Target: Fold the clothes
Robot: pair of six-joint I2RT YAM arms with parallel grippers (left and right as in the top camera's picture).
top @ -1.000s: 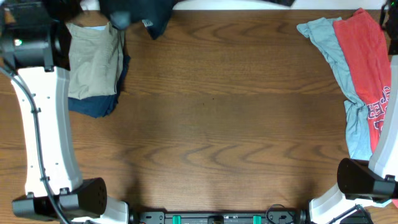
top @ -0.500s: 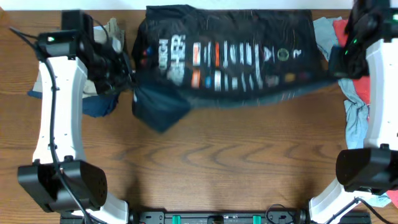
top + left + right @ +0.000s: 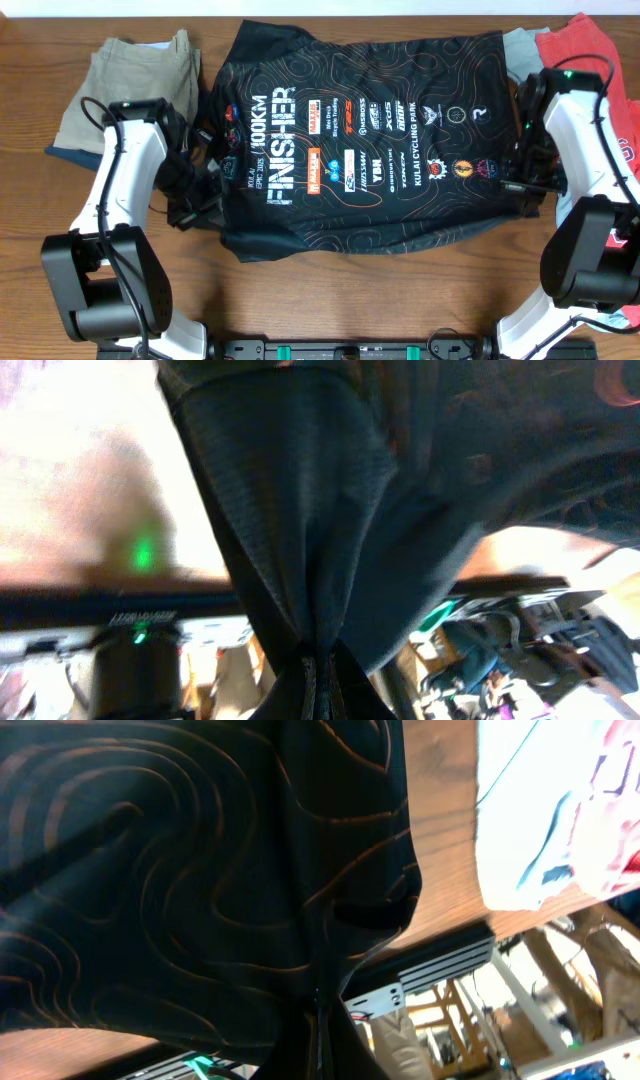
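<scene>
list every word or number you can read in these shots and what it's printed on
"100KM": large white print on the black jersey, towards its left end, turned sideways in the overhead view.
"FINISHER": large white print right beside it on the same jersey.
Sponsor logos in rows across the jersey: too small to read reliably.
Wrist views: no readable text.

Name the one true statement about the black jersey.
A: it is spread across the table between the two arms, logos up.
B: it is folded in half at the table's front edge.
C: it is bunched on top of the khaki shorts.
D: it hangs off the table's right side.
A: the jersey stretches logos-up across the table, with the left gripper and the right gripper each pinching an end of it.
</scene>
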